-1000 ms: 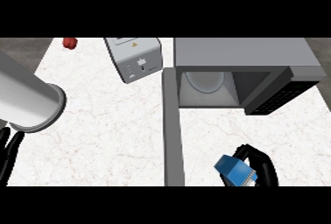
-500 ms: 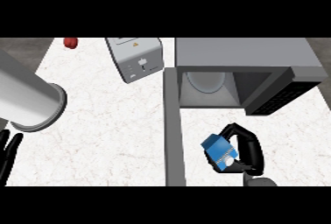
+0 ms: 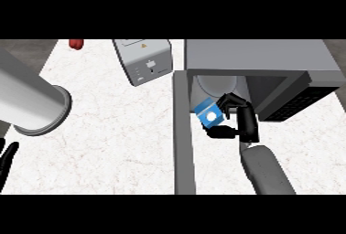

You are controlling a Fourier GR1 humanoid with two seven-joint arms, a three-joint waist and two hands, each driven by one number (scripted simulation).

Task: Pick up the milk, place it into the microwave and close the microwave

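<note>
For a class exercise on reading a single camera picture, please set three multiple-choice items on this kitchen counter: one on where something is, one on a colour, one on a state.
1. Where is the milk carton?
A. In the right hand, just in front of the microwave's opening
B. Lying beside the toaster
C. At the counter's left edge

2. What colour is the milk carton?
A. Red
B. Blue with a white patch
C. Green

3. How is the microwave's door?
A. Shut
B. Taken off
C. Open, swung out to the left

Answers:
1 A: the right hand is curled round the milk carton at the mouth of the microwave.
2 B: the carton's visible face is blue with a white patch.
3 C: the microwave's door stands out to the left and the inside shows.
</note>
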